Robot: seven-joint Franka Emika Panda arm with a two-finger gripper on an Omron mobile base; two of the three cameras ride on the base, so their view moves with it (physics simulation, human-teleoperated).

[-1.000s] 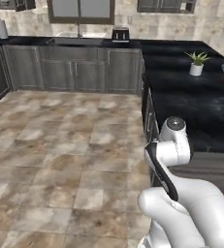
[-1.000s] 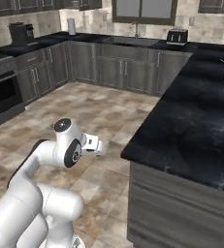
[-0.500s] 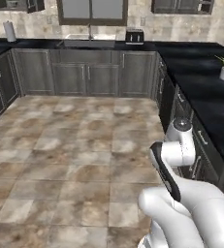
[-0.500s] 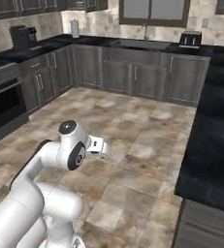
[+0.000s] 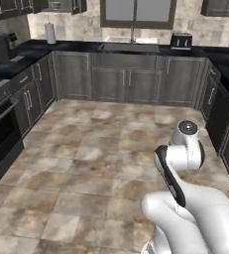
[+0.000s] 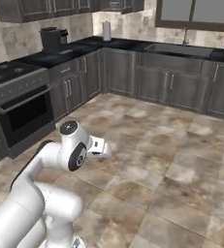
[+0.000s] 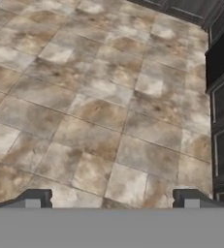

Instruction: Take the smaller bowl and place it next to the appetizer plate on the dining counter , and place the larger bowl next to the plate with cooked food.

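In the left base view a black oven (image 5: 2, 144) filled the left edge, a cylindrical paper-towel roll (image 5: 50, 33) stood upper left, a boxy toaster (image 5: 181, 40) upper right. Mottled stone floor tiles (image 7: 99, 111) lay below the gripper (image 7: 112, 201), its jaws wide apart and empty. No bowl was visible.

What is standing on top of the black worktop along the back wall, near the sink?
On the worktop stand a toaster right of the sink, a paper towel roll left of it, and a coffee machine further left. The sink's inside is hidden.
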